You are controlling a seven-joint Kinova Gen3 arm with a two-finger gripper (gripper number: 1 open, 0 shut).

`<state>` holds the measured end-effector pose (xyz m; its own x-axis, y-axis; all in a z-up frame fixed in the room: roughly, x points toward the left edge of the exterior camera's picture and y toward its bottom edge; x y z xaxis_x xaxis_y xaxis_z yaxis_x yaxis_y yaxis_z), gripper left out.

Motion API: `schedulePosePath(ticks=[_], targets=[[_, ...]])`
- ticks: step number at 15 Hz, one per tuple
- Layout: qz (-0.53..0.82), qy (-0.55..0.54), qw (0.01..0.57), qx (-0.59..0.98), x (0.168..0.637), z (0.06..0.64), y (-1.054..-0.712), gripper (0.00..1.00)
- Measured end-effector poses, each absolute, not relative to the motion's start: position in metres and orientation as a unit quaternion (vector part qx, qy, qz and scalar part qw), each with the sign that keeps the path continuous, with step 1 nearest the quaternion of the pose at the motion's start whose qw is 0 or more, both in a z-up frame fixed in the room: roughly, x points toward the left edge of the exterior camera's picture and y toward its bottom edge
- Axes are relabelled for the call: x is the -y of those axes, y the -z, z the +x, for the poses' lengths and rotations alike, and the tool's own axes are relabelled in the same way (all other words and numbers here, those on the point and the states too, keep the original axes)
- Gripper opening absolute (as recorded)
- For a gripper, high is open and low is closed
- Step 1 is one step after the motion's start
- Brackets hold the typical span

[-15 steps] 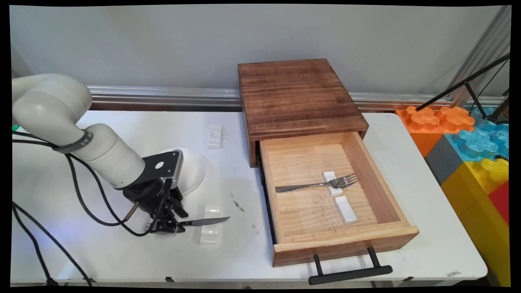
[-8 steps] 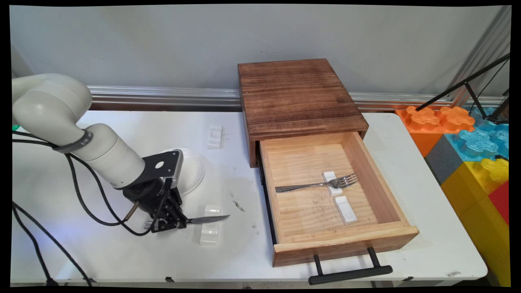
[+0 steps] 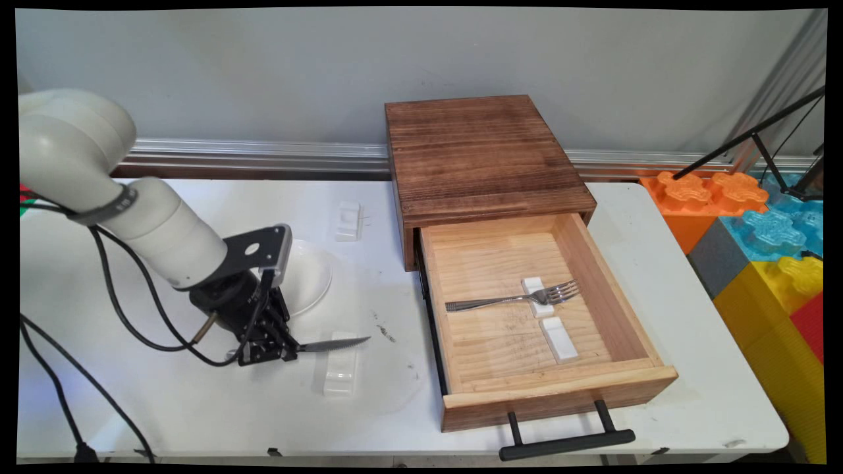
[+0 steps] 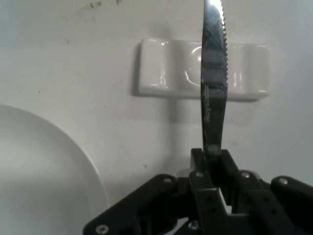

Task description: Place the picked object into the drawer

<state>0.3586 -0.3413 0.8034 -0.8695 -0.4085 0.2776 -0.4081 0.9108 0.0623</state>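
Observation:
My gripper point(image 3: 284, 349) point(image 4: 213, 161) is shut on a serrated steel knife point(image 3: 332, 343) point(image 4: 214, 83), gripping it near the handle end. The blade points right and hangs lifted above a white cutlery rest point(image 3: 340, 373) point(image 4: 171, 73) on the table. A white plate point(image 3: 309, 276) point(image 4: 44, 166) lies just behind the hand, partly hidden by the arm.
An open wooden drawer point(image 3: 632, 342) stands to the right under a dark wooden box point(image 3: 481, 151); inside lie a fork point(image 3: 507, 301) on a white rest and a second empty rest point(image 3: 558, 339). Another white rest point(image 3: 348, 220) sits at the table's back. Coloured foam blocks point(image 3: 757, 230) stand off the right edge.
The gripper closed on the knife and has risen with it, lifting the blade off the white rest. The arm's elbow has moved up and slightly left.

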Motion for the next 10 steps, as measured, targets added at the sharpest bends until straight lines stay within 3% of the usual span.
schedulePosePath(ticks=[10], targets=[[0.220, -0.006, 0.147, 0.964, 0.363, 0.324, -0.868, 0.00]])
